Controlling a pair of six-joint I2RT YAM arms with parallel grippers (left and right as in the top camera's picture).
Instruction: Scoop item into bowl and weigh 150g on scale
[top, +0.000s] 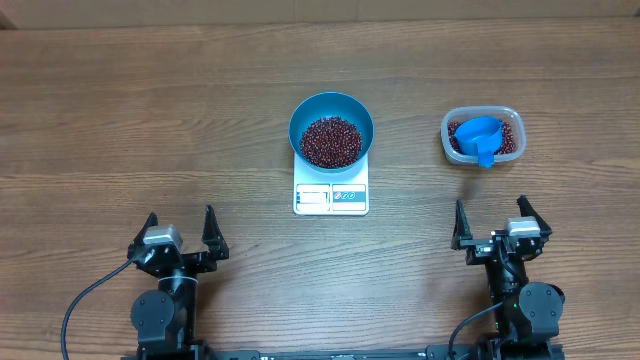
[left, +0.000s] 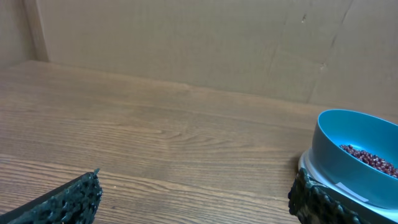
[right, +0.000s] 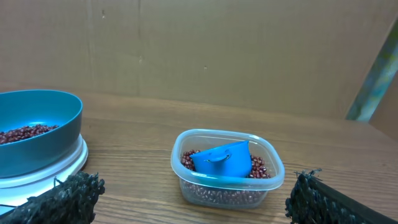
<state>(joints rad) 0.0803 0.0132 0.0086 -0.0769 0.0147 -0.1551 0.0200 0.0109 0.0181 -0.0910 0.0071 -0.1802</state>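
Observation:
The blue bowl (top: 331, 130) stands on the white scale (top: 331, 196) at the table's middle, holding a heap of red-brown beans (top: 331, 141). More beans fill a clear tub (top: 483, 136) at the right, with a blue scoop (top: 480, 139) resting in it. My left gripper (top: 181, 235) is open near the front left, nothing between its fingers. My right gripper (top: 497, 225) is open at the front right, just short of the tub (right: 227, 168). The left wrist view has the bowl (left: 360, 155) at its right edge.
A brown cardboard wall (right: 205, 50) backs the wooden table. Bare wood (top: 150, 130) stretches left of the scale and between the scale and the tub. Black cables (top: 85, 300) trail from the grippers at the front edge.

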